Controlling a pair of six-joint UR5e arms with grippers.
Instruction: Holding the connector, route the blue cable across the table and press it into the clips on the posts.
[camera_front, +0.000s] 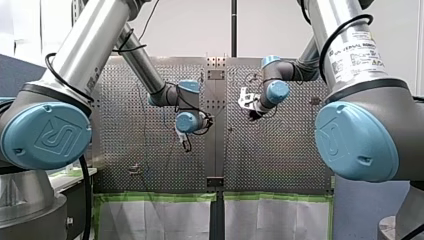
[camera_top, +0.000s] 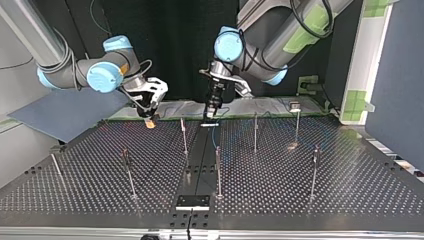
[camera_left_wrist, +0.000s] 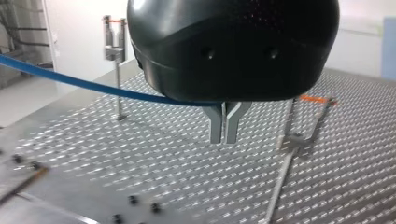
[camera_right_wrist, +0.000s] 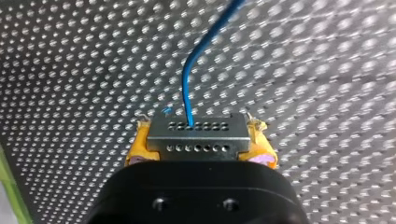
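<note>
The robot's right gripper (camera_right_wrist: 198, 128) pinches the grey connector (camera_right_wrist: 197, 139) between its yellow fingers (camera_right_wrist: 140, 144), above the surface (camera_right_wrist: 70, 70) full of holes. The blue cable (camera_right_wrist: 186, 88) comes out of the connector and runs ahead. The left gripper (camera_left_wrist: 223, 139) has its metal fingers pressed together on the blue cable, near a thin post (camera_left_wrist: 117, 84) with a clip (camera_left_wrist: 114, 42) on top.

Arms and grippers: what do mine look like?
Silver tubes with light-blue joint caps bearing an embossed logo form my left arm and my right arm, black cables looping along them; the right carries a white label. Rounded and black, my left gripper has slim metal fingers; my right gripper is black with yellow pads.
</note>
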